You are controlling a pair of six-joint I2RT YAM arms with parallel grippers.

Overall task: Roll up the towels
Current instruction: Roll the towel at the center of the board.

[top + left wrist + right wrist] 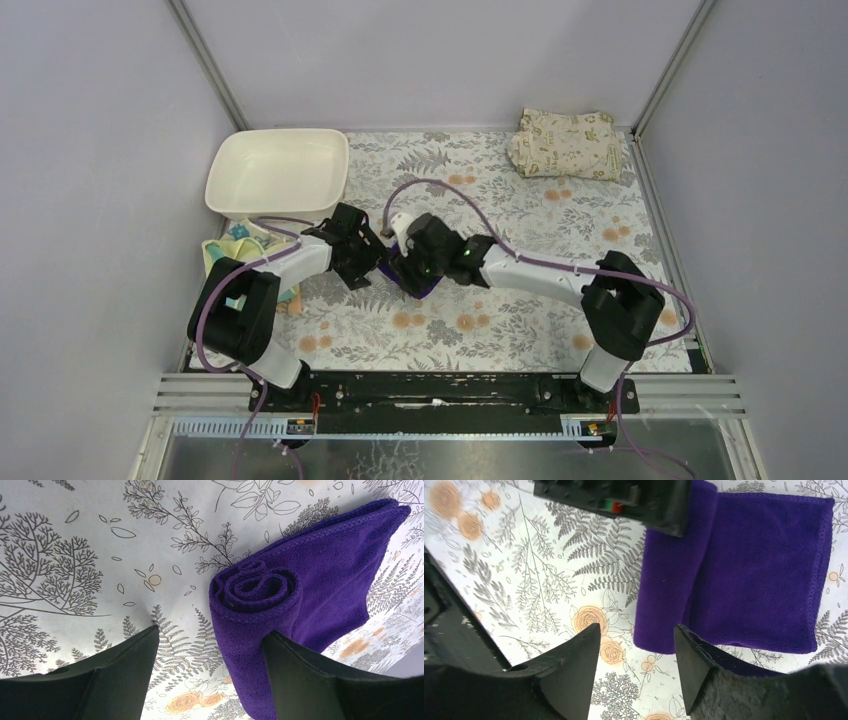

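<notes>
Left fingers (125,670): apart, purple towel (320,580) with its rolled end between them, against one finger.
Right fingers (569,670): apart, near end of the towel's rolled part just beyond the tips.

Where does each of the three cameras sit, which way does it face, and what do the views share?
Top external: above and behind the bases, looking down on the table; left arm and right arm show whole.
Left wrist: on that wrist, facing down past the open left claw at the rolled end of the purple towel.
Right wrist: likewise, past the open right claw, at the towel's side.
Shared: the towel, in all three.
</notes>
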